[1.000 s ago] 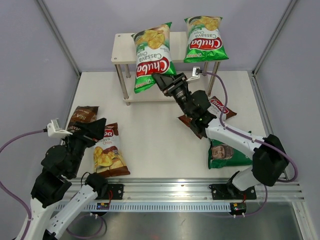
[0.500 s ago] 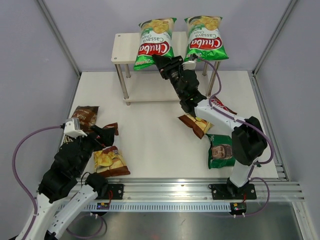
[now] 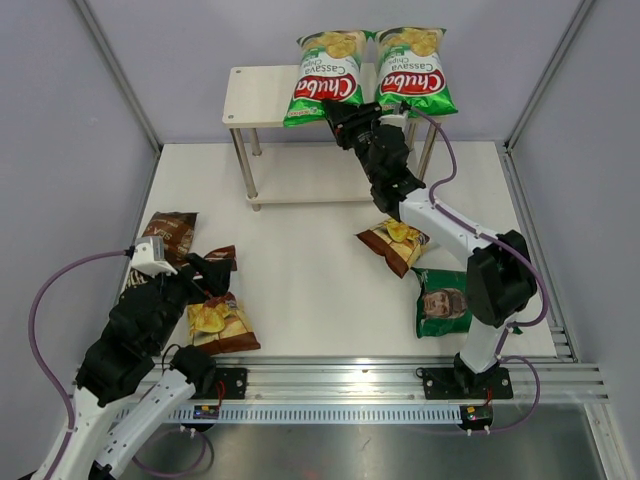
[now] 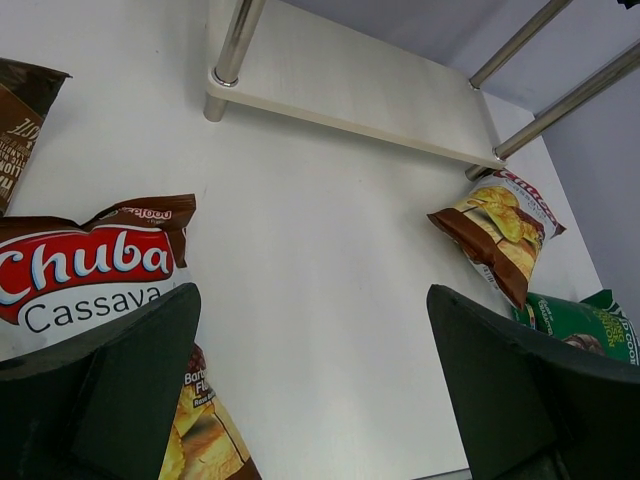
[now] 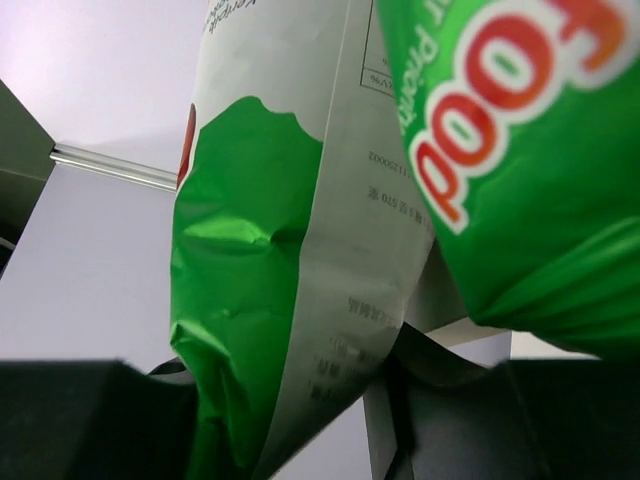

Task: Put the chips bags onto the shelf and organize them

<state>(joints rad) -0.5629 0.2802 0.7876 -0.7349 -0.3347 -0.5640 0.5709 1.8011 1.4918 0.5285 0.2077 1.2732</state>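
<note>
Right fingers (image 5: 80, 420) at the shelf's (image 3: 255, 95) top board are clamped on the bright green Chuba bag's (image 3: 325, 85) bottom seam. The bag looks puffy, light and slick, so it is best held by that crimped edge. Left fingers (image 4: 110, 400) are spread, well short of the shelf.

top view | right hand (image 3: 334, 107) fingertip visible over green bag's lower edge; left wrist | dark brown bag (image 4: 20, 130) cut off

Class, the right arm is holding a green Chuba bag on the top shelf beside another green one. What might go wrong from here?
1. The right claw grips the left green Chuba bag by its lower edge near the front of the shelf; once released, it may tip forward and fall.
2. It sits tight against the right green Chuba bag, so withdrawing might knock that one over.
</note>
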